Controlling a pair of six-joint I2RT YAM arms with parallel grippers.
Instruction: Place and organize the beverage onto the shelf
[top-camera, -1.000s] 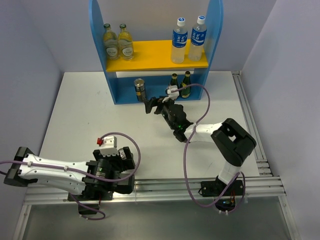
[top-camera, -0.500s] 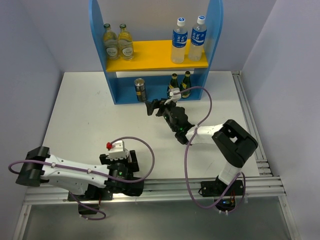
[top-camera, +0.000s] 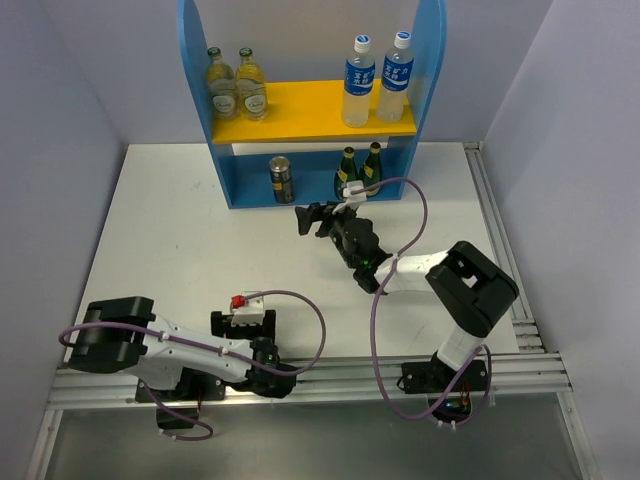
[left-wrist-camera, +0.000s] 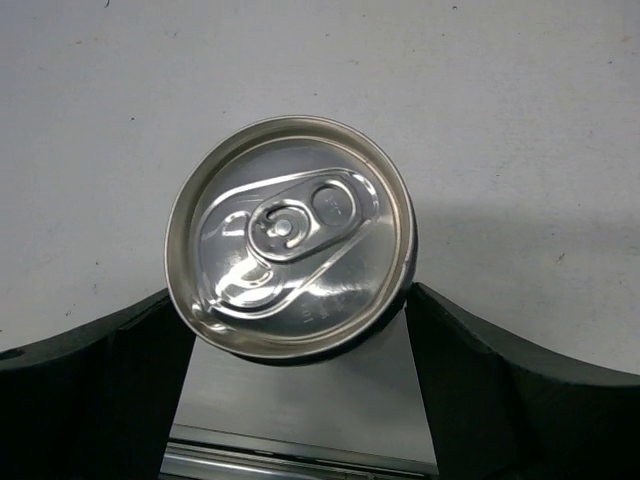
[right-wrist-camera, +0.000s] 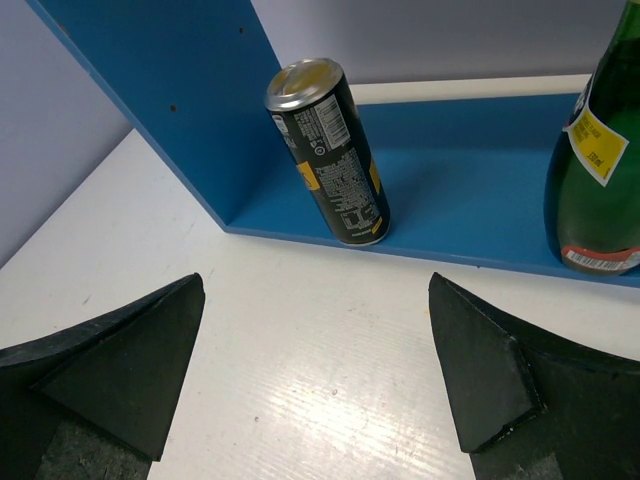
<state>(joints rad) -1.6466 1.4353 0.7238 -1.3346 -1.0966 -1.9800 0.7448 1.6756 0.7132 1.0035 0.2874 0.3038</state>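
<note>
The shelf (top-camera: 228, 150) stands at the back, with blue side panels and a yellow upper board. The upper board holds two clear glass bottles (top-camera: 235, 85) and two water bottles (top-camera: 377, 80). The lower level holds a black can (top-camera: 281, 179) at the left and two green bottles (top-camera: 359, 168). My right gripper (top-camera: 316, 215) is open and empty above the table in front of the shelf. Its wrist view shows the black can (right-wrist-camera: 330, 150) and one green bottle (right-wrist-camera: 598, 170) ahead of it (right-wrist-camera: 315, 290). My left gripper (top-camera: 240, 319) is by the near rail, closing on a can with a silver lid (left-wrist-camera: 290, 235). That can is hidden in the top view.
Aluminium rails (top-camera: 400, 370) run along the table's near edge, and more rails (top-camera: 500, 240) line the right side. Grey walls close in the left, right and back. Purple cables (top-camera: 400, 215) loop over both arms. A strip of metal (left-wrist-camera: 300, 400) shows between the left fingers.
My left arm has come down lower over the table, with its wrist turned downward. My right gripper has drifted slightly right, away from the black can.
</note>
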